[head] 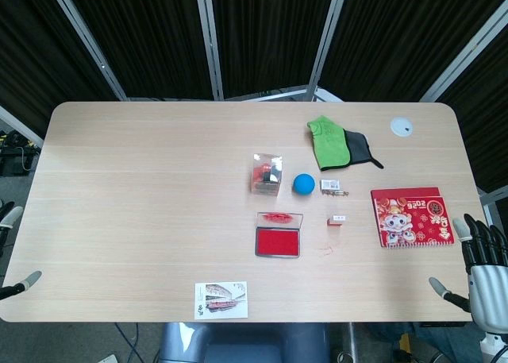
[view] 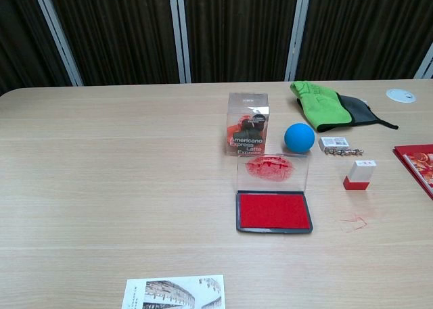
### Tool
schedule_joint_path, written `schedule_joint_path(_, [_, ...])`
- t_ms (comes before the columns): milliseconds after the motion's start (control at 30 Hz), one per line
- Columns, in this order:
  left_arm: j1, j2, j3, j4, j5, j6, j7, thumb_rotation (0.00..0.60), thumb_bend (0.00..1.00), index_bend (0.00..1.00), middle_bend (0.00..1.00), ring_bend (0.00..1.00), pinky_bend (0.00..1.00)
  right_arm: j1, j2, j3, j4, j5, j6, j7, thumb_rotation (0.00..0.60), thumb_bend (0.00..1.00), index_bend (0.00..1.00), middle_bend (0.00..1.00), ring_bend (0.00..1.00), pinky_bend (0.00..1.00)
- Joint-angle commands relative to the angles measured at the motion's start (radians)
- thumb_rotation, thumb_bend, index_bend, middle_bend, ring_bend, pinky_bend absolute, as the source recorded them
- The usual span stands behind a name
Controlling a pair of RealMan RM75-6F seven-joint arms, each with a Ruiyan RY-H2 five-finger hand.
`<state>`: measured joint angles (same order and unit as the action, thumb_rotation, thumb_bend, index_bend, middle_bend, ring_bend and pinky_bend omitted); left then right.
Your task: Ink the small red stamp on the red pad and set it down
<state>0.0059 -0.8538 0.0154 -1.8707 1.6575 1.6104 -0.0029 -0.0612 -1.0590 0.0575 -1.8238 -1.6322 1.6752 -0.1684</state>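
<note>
The small red stamp (head: 338, 221) (view: 358, 174), white on top with a red base, stands upright on the table right of the red ink pad (head: 278, 241) (view: 273, 211). The pad lies open, its clear lid (view: 272, 170) standing up behind it. A faint red stamp mark (view: 353, 222) shows on the wood in front of the stamp. My right hand (head: 484, 272) hovers off the table's right front corner, fingers spread, holding nothing. Of my left hand (head: 16, 248) only fingertips show at the left edge of the head view, apart and holding nothing. Neither hand appears in the chest view.
Behind the pad stand a clear coffee box (view: 247, 124), a blue ball (view: 299, 137) and a small keychain tag (view: 338, 145). A green and black cloth (head: 337, 144) lies further back. A red booklet (head: 411, 216) sits at the right, a postcard (head: 221, 299) at the front edge.
</note>
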Motion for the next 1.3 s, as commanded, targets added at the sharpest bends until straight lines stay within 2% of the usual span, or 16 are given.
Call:
schedule_joint_path(33, [0.0,0.0,0.0,0.0,0.0,0.0,0.0,0.6,0.0,0.0,0.0,0.0,0.0,-0.001,0.001,-0.002,-0.002,-0.002,0.0,0.0,0.6,0.0,0.0,0.0,0.0,0.0])
schedule_joint_path(233, [0.002,0.0,0.0,0.001,-0.001,0.002,-0.002,0.6,0.0,0.0,0.0,0.0,0.0,0.006,-0.001,-0.004,0.001,0.001,-0.018,-0.013,0.6,0.0,0.0,0.0,0.0,0.0])
schedule_joint_path(267, [0.002,0.0,0.0,0.002,-0.002,0.001,-0.002,0.6,0.0,0.0,0.0,0.0,0.0,0.008,-0.002,-0.004,0.002,0.003,-0.024,-0.015,0.6,0.0,0.0,0.0,0.01,0.04])
schedule_joint_path(300, [0.0,-0.001,0.0,0.003,-0.004,-0.003,0.001,0.6,0.0,0.0,0.0,0.0,0.0,0.015,-0.002,-0.002,0.003,0.011,-0.038,-0.022,0.6,0.0,0.0,0.0,0.06,0.17])
schedule_joint_path(367, [-0.008,-0.005,-0.001,0.007,-0.017,-0.023,0.015,0.6,0.0,0.0,0.0,0.0,0.0,0.046,-0.007,0.017,0.017,0.028,-0.077,-0.039,0.6,0.0,0.0,0.0,0.26,0.59])
schedule_joint_path(433, [-0.014,-0.007,-0.002,0.007,-0.029,-0.041,0.026,0.6,0.0,0.0,0.0,0.0,0.0,0.073,-0.012,0.032,0.039,0.043,-0.112,-0.057,0.6,0.0,0.0,0.0,0.42,0.8])
schedule_joint_path(533, [-0.03,-0.018,-0.012,0.002,-0.062,-0.073,0.05,0.6,0.0,0.0,0.0,0.0,0.0,0.149,-0.022,0.068,0.069,0.099,-0.226,-0.111,0.6,0.0,0.0,0.0,0.62,0.91])
schedule_joint_path(633, [-0.043,-0.032,-0.023,-0.001,-0.093,-0.096,0.082,0.6,0.0,0.0,0.0,0.0,0.0,0.229,-0.051,0.101,0.107,0.145,-0.335,-0.141,0.6,0.0,0.0,0.0,0.69,0.96])
schedule_joint_path(833, [-0.06,-0.063,-0.042,-0.008,-0.16,-0.129,0.153,0.6,0.0,0.0,0.0,0.0,0.0,0.384,-0.112,0.145,0.155,0.286,-0.591,-0.118,0.6,0.0,0.02,0.01,0.72,0.99])
schedule_joint_path(900, [-0.067,-0.07,-0.045,-0.01,-0.176,-0.143,0.17,0.6,0.0,0.0,0.0,0.0,0.0,0.423,-0.126,0.15,0.167,0.328,-0.657,-0.137,0.6,0.0,0.05,0.04,0.72,0.99])
schedule_joint_path(1000, [-0.08,-0.081,-0.05,-0.011,-0.201,-0.168,0.192,0.6,0.0,0.0,0.0,0.0,0.0,0.478,-0.164,0.155,0.205,0.386,-0.729,-0.189,0.6,0.0,0.16,0.13,0.73,1.0])
schedule_joint_path(1133, [-0.095,-0.093,-0.06,-0.012,-0.234,-0.19,0.216,0.6,0.0,0.0,0.0,0.0,0.0,0.533,-0.239,0.153,0.264,0.464,-0.768,-0.258,0.6,0.0,0.28,0.19,0.73,1.0])
schedule_joint_path(1200, [-0.098,-0.095,-0.063,-0.012,-0.242,-0.194,0.22,0.6,0.0,0.0,0.0,0.0,0.0,0.545,-0.269,0.152,0.288,0.477,-0.767,-0.269,0.6,0.0,0.29,0.24,0.74,1.0])
schedule_joint_path(1300, [-0.104,-0.098,-0.066,-0.012,-0.252,-0.201,0.226,0.6,0.0,0.0,0.0,0.0,0.0,0.56,-0.319,0.156,0.323,0.498,-0.752,-0.269,0.6,0.06,0.3,0.29,0.75,1.0])
